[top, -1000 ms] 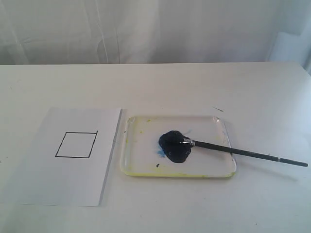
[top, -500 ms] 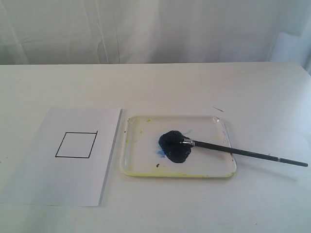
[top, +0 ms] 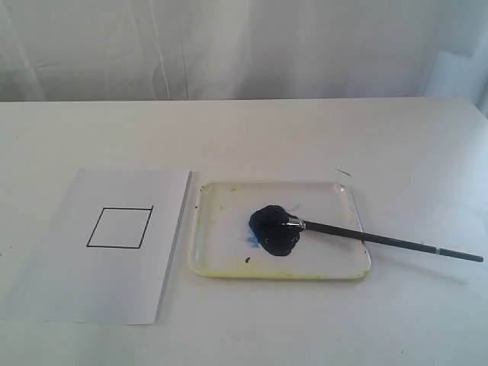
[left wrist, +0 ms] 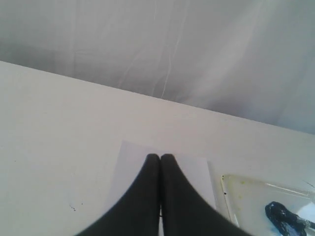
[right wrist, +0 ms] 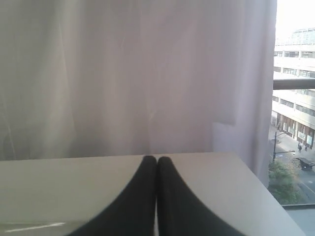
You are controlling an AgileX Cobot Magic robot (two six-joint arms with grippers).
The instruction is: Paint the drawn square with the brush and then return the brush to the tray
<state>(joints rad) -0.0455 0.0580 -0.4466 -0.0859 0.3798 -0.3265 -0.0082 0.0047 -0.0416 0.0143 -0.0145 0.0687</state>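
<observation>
- Exterior view shows no arm over the table point(top: 305, 137), so by my reading the task is at its first step, which is getting hold of the brush point(top: 381, 240).
- The brush lies with its bristles sunk in the dark paint blob point(top: 273, 229) near the middle of the tray point(top: 229, 268). Its black handle crosses the tray's right rim and juts out over the table on that side.
- The drawn square point(top: 119, 227) sits on the paper sheet point(top: 76, 290) just beside the tray's left edge. Its interior is plain white, with no paint laid on.
- Left wrist view has the left gripper point(left wrist: 160, 157) with its two fingers pressed together and nothing between them. It hangs above the table, with the sheet and a corner of the tray beyond it.
- Right wrist view has the right gripper point(right wrist: 157, 160) likewise closed and empty. It faces the curtain point(right wrist: 123, 73), and only a bit of the tray's rim is in sight, not the brush.
- The handle's free end points to the right, so the right arm looks the better placed.
- The next move likely calls for spreading the jaws, coming down over the overhanging handle and closing squarely across it.
- The handle is thin and lies low, so a poorly centred pinch could roll it aside.
</observation>
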